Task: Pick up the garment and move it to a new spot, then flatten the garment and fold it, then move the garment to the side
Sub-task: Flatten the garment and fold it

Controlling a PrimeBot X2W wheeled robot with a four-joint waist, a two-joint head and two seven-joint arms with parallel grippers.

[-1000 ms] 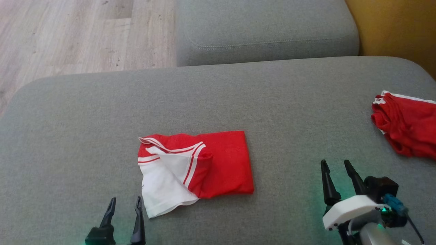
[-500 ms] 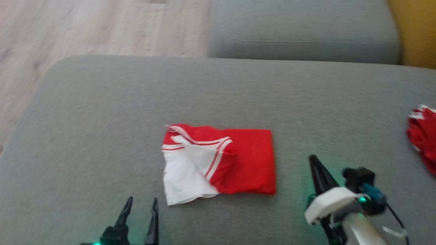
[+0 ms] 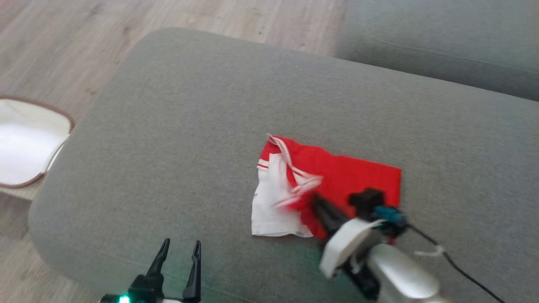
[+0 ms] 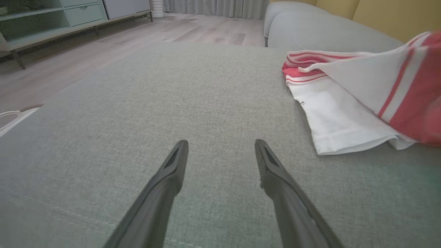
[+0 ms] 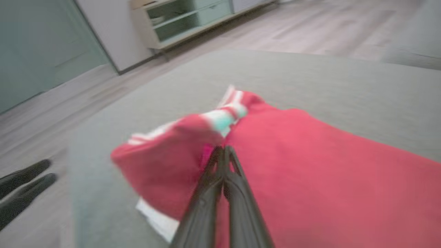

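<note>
Fabric of the garment [image 3: 358, 181] is being pinched and lifted by the just-closed right gripper [image 3: 315, 201], so the turned-back flap is being drawn over the white part, while the left gripper [image 3: 182, 243] is being held open.

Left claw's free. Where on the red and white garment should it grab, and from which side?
Probably the garment at its white hem corner, approached low from the robot's left, where the left claw hovers open. That edge lies loose on the cushion, facing the claw; the right claw is shut on the raised striped fold.
</note>
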